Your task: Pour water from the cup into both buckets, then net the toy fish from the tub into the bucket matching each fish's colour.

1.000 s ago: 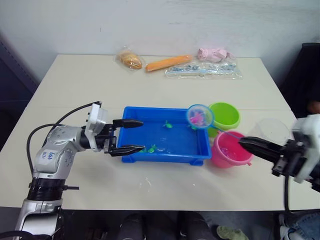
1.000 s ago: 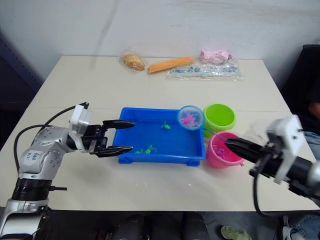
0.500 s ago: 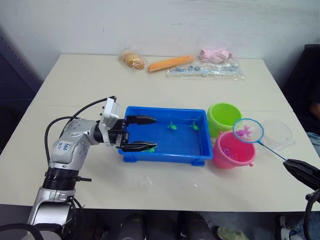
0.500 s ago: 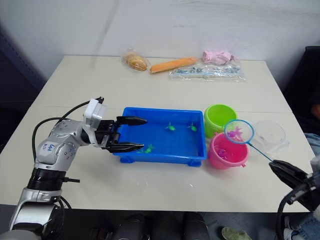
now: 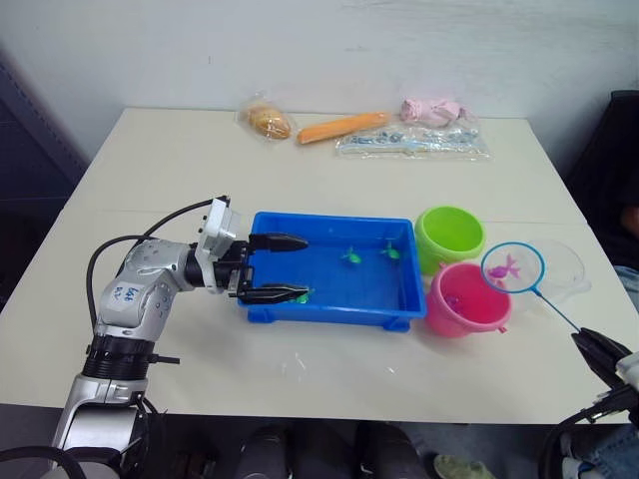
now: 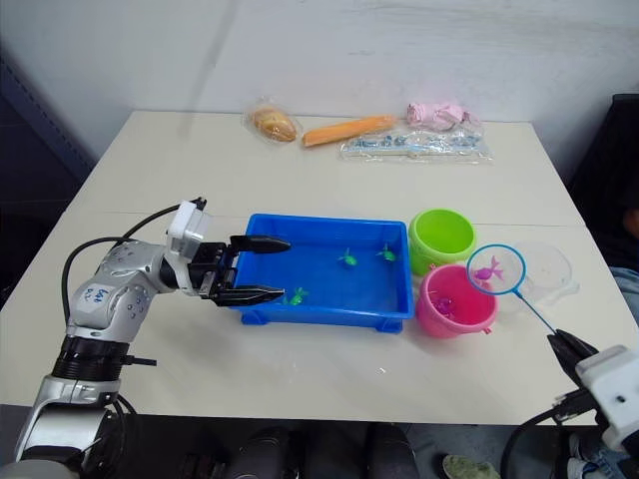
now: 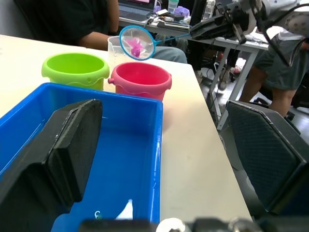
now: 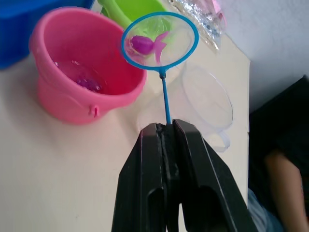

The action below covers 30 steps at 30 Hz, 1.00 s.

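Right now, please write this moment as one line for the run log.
phase: netting | right gripper: shut on net | load: pink fish | net beside pink bucket | left gripper: open at tub

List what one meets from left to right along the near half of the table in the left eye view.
Left tool → tub → pink bucket → net → right tool.

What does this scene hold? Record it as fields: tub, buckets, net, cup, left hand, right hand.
tub: blue tub, green fish inside
buckets: green bucket, pink bucket, side by side
net: net holds a pink fish, hoop beside pink bucket
cup: clear cup, behind net
left hand: left hand open at tub's end
right hand: right hand shut on net's handle
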Each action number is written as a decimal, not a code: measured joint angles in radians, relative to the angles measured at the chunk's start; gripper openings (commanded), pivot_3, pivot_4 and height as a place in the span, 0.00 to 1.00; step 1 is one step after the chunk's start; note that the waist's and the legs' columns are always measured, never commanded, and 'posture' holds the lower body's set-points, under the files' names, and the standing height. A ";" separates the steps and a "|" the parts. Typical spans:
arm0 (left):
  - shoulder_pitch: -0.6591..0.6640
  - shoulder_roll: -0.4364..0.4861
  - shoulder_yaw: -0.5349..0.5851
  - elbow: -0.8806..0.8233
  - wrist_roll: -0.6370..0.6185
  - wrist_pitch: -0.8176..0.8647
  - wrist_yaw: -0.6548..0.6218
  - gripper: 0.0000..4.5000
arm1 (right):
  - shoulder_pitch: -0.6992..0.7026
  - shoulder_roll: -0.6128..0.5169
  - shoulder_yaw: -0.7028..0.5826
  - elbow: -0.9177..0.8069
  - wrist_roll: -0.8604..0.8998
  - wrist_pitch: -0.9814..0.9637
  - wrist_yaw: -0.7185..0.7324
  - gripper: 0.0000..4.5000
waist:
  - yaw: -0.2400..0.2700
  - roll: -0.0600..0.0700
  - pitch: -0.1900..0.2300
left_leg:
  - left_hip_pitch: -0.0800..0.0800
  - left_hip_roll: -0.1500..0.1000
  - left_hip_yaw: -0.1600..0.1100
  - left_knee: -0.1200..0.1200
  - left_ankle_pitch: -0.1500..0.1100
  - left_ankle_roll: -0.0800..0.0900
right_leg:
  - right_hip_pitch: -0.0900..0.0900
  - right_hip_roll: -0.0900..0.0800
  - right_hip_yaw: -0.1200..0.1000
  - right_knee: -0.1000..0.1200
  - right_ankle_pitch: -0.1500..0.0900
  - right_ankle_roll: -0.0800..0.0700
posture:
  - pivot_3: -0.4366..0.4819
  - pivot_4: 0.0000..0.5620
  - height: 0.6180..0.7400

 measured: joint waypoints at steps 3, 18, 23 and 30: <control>0.000 0.000 0.000 0.000 0.000 -0.001 0.003 0.98 | 0.006 0.004 0.020 0.065 -0.090 -0.181 -0.048 0.00 | -0.001 0.000 0.000 | 0.001 0.000 0.000 0.000 0.000 -0.001 | 0.000 0.000 0.000 0.000 0.000 0.000 | 0.48 0.27 1.00; 0.000 -0.001 0.003 -0.002 0.000 -0.002 0.013 0.98 | -0.005 -0.062 0.009 0.268 -0.583 -0.723 -0.383 0.00 | -0.006 0.000 0.000 | 0.001 0.001 0.000 0.000 0.001 -0.001 | 0.000 0.000 0.001 0.001 0.000 -0.001 | 0.48 0.27 1.00; 0.000 -0.001 0.007 -0.004 0.000 -0.002 0.019 0.98 | -0.005 -0.062 -0.030 0.299 -0.728 -0.818 -0.537 0.00 | -0.010 0.000 0.000 | 0.001 0.001 0.000 0.000 0.001 -0.002 | 0.000 0.000 0.001 0.001 -0.001 -0.001 | 0.48 0.27 1.00; -0.004 -0.009 0.007 -0.003 0.000 -0.003 0.020 0.98 | -0.026 -0.068 -0.027 0.303 -0.851 -0.841 -0.657 0.00 | -0.023 0.000 0.000 | 0.001 0.001 0.000 0.000 0.002 -0.002 | 0.000 0.000 0.001 0.002 -0.001 -0.001 | 0.48 0.27 1.00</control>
